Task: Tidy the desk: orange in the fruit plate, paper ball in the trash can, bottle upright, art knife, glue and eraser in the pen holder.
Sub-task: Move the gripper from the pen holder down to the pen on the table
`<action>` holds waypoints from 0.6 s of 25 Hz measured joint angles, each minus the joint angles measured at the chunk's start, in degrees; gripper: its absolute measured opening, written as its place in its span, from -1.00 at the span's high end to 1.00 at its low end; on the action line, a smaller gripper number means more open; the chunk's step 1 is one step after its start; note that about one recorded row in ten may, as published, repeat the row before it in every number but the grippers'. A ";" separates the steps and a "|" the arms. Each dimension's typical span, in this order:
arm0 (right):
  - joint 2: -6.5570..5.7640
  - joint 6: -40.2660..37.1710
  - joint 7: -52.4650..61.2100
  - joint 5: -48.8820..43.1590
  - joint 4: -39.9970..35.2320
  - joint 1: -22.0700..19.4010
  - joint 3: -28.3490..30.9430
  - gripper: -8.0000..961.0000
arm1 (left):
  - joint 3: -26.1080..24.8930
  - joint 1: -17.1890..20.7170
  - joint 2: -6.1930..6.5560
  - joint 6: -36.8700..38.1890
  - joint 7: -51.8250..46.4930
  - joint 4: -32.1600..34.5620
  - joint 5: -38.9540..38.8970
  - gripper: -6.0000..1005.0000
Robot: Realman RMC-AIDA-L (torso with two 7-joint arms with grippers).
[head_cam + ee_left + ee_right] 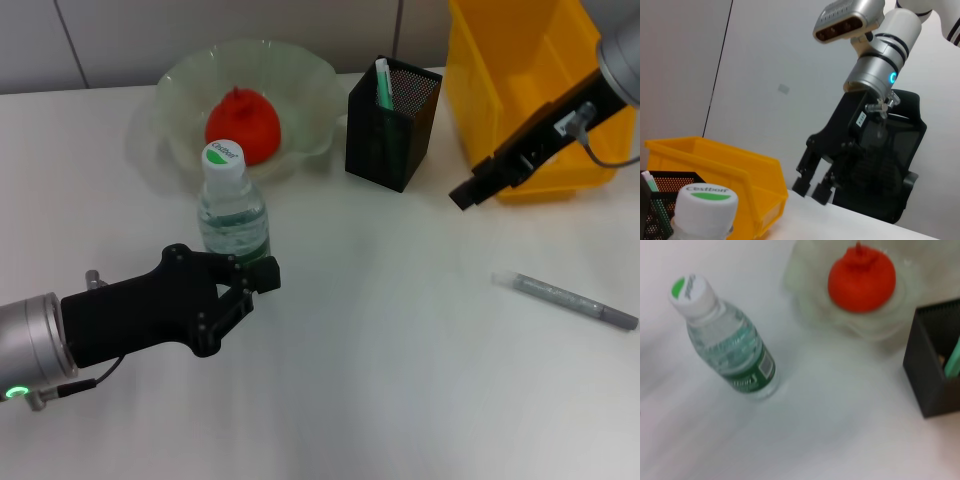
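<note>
- Left gripper [262,278]: jaws parted, empty, just beside the bottle's base.
- Right gripper [468,193]: raised before the trash can [520,90]; jaws parted, empty.
- Bottle [232,215]: upright on worktop [400,350], before the fruit plate [180,80] holding the orange [243,125].
- Grey pen-like tool [565,299]: flat, right of centre; probably light, stiff, slippery; best pinched mid-shaft.
- Pen holder [392,122]: green stick inside.
</note>
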 joint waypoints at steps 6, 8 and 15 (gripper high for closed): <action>0.02 -0.27 -0.36 -2.39 2.12 -1.18 -0.71 -0.02 | 0.00 0.19 -0.08 0.00 0.51 0.00 0.00 0.96; 0.03 -0.27 -0.68 -3.86 2.85 -1.40 -1.23 -0.02 | 0.00 0.20 -0.08 0.00 0.52 0.06 0.00 0.96; 0.03 -0.27 -3.32 -6.78 3.52 -1.91 -1.55 -0.02 | 0.00 0.20 -0.13 0.00 0.62 0.23 0.00 0.96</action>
